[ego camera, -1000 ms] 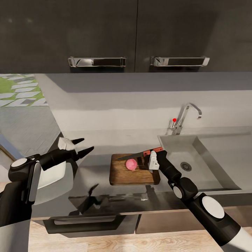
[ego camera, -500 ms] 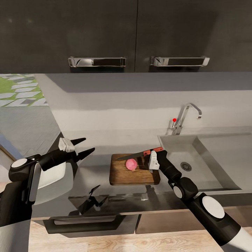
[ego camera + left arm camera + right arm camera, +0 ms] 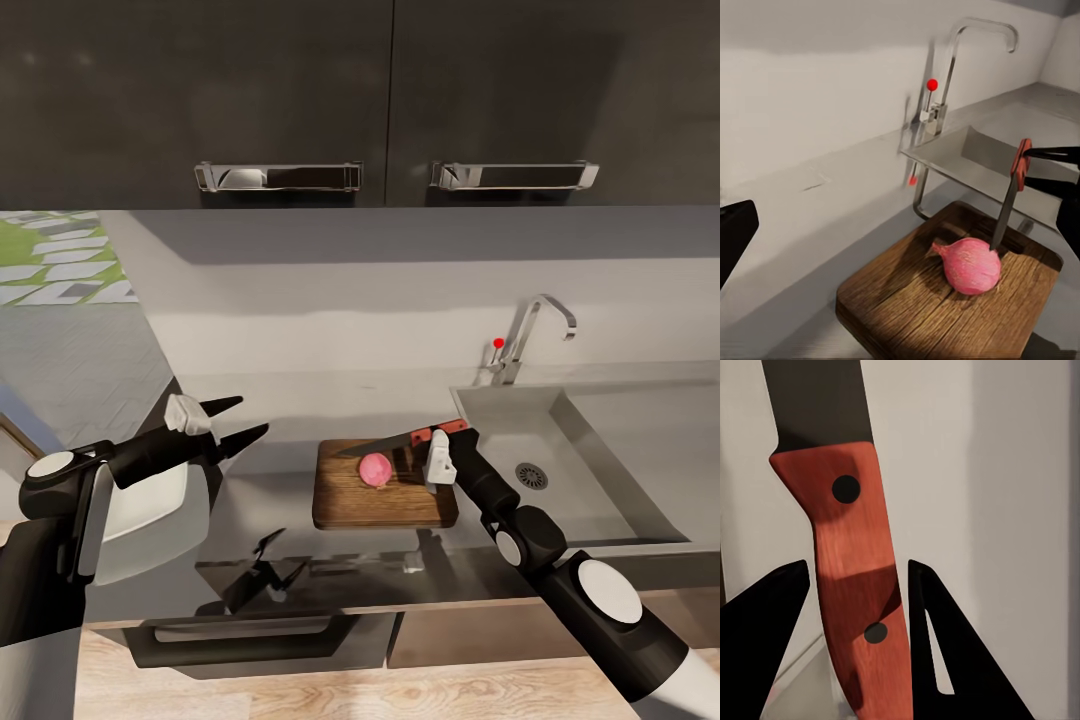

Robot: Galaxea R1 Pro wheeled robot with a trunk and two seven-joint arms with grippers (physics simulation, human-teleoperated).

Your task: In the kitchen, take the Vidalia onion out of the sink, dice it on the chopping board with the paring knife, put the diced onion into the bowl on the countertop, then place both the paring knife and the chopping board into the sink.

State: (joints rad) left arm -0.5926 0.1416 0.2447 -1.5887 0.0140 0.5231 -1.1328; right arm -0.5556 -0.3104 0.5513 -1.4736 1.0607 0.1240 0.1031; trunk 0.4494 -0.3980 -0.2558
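Note:
A pink Vidalia onion [image 3: 376, 468] [image 3: 971, 265] lies whole on the dark wooden chopping board [image 3: 385, 503] [image 3: 907, 307], on the grey countertop [image 3: 250, 490] left of the sink [image 3: 590, 470]. My right gripper [image 3: 450, 428] is shut on the red handle of the paring knife [image 3: 400, 440] [image 3: 851, 577]; its dark blade [image 3: 1004, 217] hangs just above the onion's far side. My left gripper [image 3: 238, 420] is open and empty, held above the counter left of the board. The white bowl [image 3: 140, 505] sits under my left arm, partly hidden.
The chrome tap [image 3: 525, 340] with its red-tipped lever [image 3: 932, 85] stands behind the sink's left corner. Dark wall cabinets with two steel handles [image 3: 278, 177] hang overhead. A drawer handle [image 3: 240, 630] runs below the counter edge.
My left arm has shifted slightly left and toward me, its gripper staying open. The right gripper, knife and onion have not moved.

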